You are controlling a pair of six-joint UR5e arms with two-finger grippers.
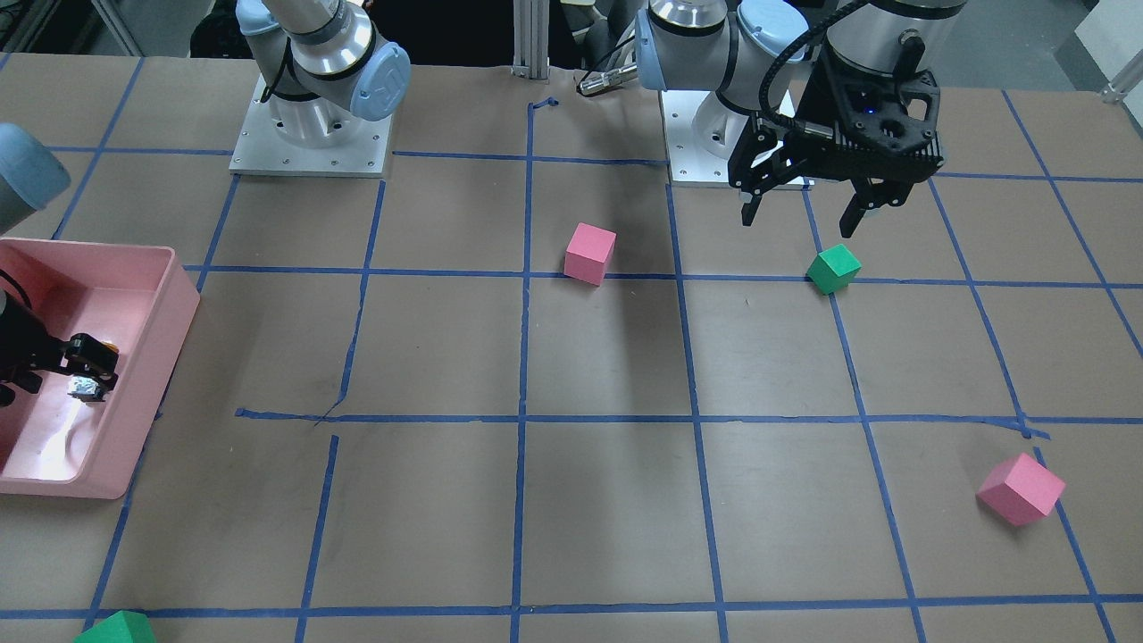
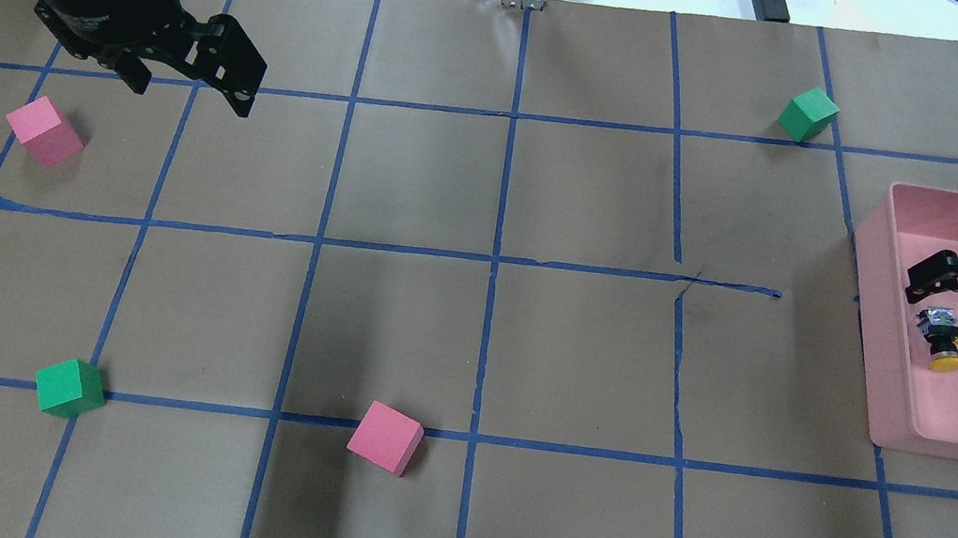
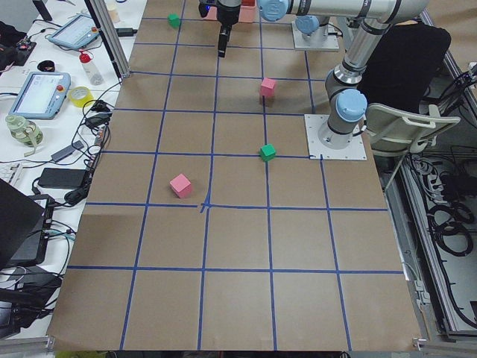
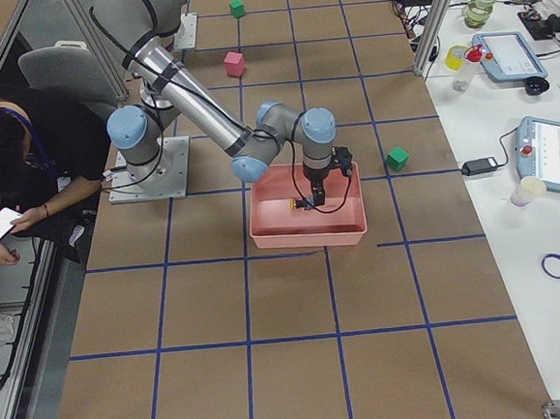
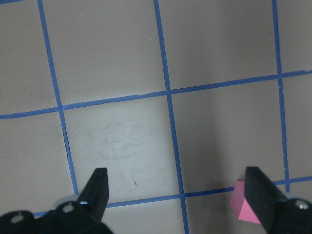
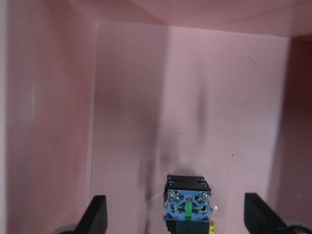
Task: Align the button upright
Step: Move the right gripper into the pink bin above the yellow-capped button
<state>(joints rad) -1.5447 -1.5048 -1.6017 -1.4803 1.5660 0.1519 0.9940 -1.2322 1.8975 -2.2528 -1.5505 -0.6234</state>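
Observation:
The button [image 2: 941, 340] lies on its side on the floor of the pink bin [image 2: 873, 299], with its yellow cap pointing toward the robot. My right gripper [image 2: 936, 290] is open inside the bin, just beyond the button's base. In the right wrist view the base block [image 6: 187, 207] faces the camera, low between the spread fingers [image 6: 97, 217]. The front view shows that gripper [image 1: 85, 366] over the button [image 1: 87, 388]. My left gripper [image 2: 187, 93] is open and empty above the table, far from the bin.
Two pink cubes [image 2: 44, 131] [image 2: 385, 437] and two green cubes [image 2: 70, 387] [image 2: 808, 114] lie scattered on the taped brown table. One pink cube [image 5: 242, 204] shows beside the left gripper's finger in the left wrist view. Cables lie along the far edge.

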